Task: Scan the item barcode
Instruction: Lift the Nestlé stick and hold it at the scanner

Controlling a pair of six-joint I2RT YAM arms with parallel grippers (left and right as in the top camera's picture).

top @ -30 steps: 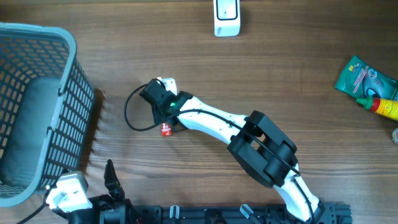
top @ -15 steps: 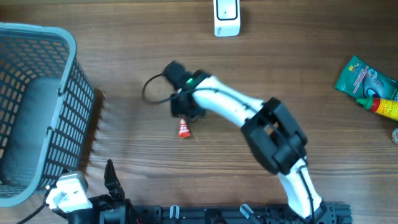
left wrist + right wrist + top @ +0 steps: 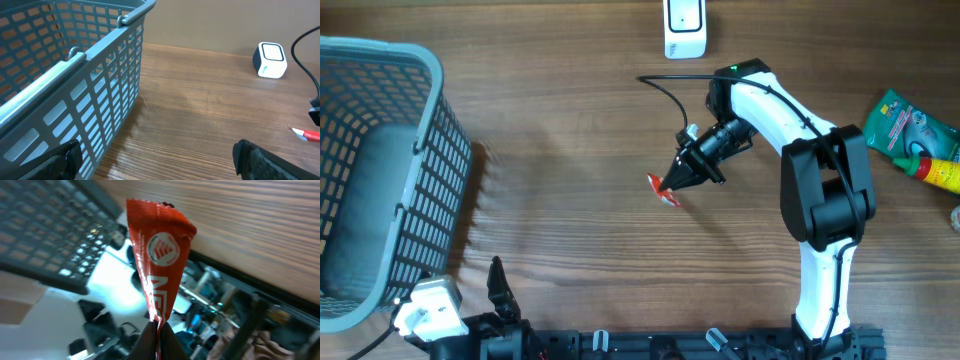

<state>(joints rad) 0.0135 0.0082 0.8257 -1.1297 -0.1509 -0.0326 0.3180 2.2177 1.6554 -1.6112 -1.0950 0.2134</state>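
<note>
A small red sachet (image 3: pixel 665 190) with a white logo hangs near the table's middle, pinched at one end by my right gripper (image 3: pixel 677 182), which is shut on it. In the right wrist view the sachet (image 3: pixel 160 255) stands up from the closed fingertips of the gripper (image 3: pixel 157 329); no barcode shows on this face. The white scanner (image 3: pixel 685 28) stands at the far edge, behind the sachet and apart from it. My left gripper (image 3: pixel 160 162) rests wide open and holds nothing at the front left, beside the basket. From there the scanner (image 3: pixel 270 60) and the sachet (image 3: pixel 306 133) show at the right.
A large grey plastic basket (image 3: pixel 420 160) fills the left side, its wall (image 3: pixel 100 100) close to the left gripper's fingers (image 3: pixel 65 160). A green packet (image 3: pixel 905 122) and a yellow tube (image 3: pixel 940 172) lie at the right edge. A black cable (image 3: pixel 670 95) trails from the right wrist.
My right gripper closed on the red sachet at the left-centre of the table and swung it to the right, toward the scanner's side. The left arm has not moved.
</note>
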